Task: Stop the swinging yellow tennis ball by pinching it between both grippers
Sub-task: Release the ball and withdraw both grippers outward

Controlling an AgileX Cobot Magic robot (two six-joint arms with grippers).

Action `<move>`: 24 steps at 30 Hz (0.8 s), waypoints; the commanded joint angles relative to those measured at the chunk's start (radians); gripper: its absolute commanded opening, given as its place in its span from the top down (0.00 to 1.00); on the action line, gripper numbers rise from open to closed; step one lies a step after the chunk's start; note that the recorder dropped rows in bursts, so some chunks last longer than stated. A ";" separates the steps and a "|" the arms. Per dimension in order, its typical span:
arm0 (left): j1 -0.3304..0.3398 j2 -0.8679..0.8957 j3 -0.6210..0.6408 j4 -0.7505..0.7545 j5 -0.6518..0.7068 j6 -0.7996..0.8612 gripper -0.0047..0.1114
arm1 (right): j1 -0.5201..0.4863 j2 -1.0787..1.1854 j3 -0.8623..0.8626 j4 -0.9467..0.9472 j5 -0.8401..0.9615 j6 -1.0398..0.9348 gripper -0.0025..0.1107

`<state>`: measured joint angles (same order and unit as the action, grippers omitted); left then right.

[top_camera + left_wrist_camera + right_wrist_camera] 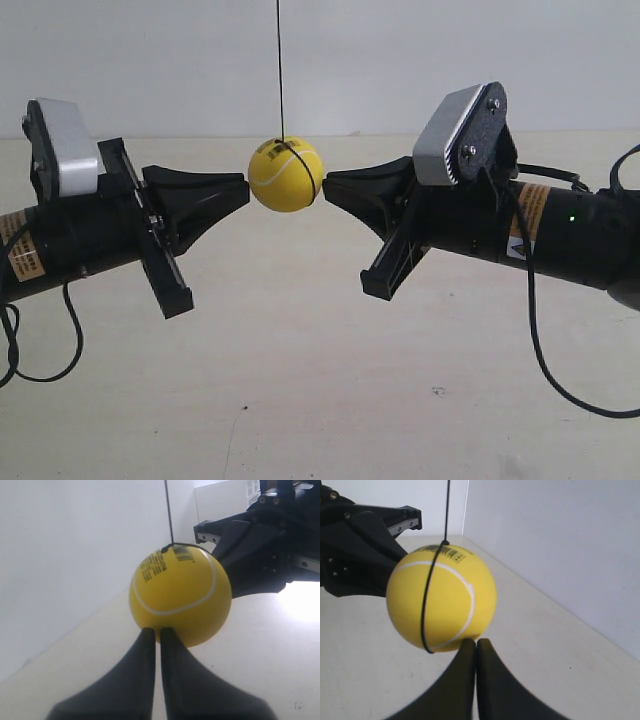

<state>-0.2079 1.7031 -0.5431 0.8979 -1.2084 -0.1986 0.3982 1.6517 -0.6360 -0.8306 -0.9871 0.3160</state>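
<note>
Though each clenched, left hand and right hand against yellow tennis ball.

Both arms look like twins tbh. The arm at the exterior view's left is a fat matte-black tube with an orange-yellow label at the left edge of the frame and a thin black cable dangling lower left. The left-of-frame end effector has pointed black fingers, a flat black crossbar and a ribbed silver-grey block on top. The arm at the exterior view's right has the same kit: right-of-frame end effector, grey block with two screws, orange sticker, tiny green light and long black lead. In the wrist views those fingers are smooth black wedges tapering to a tip.
</note>
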 commanded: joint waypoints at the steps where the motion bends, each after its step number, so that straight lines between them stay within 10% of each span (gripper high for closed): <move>1: 0.000 -0.005 0.003 0.019 -0.013 -0.011 0.92 | 0.000 0.002 -0.005 -0.014 -0.018 -0.006 0.98; 24: 0.000 -0.005 0.011 -0.232 0.193 -0.020 0.92 | 0.000 -0.016 -0.005 0.434 0.309 -0.184 0.98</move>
<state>-0.2079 1.7031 -0.5409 0.7412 -1.0349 -0.2056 0.3982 1.6512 -0.6360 -0.4915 -0.7330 0.1760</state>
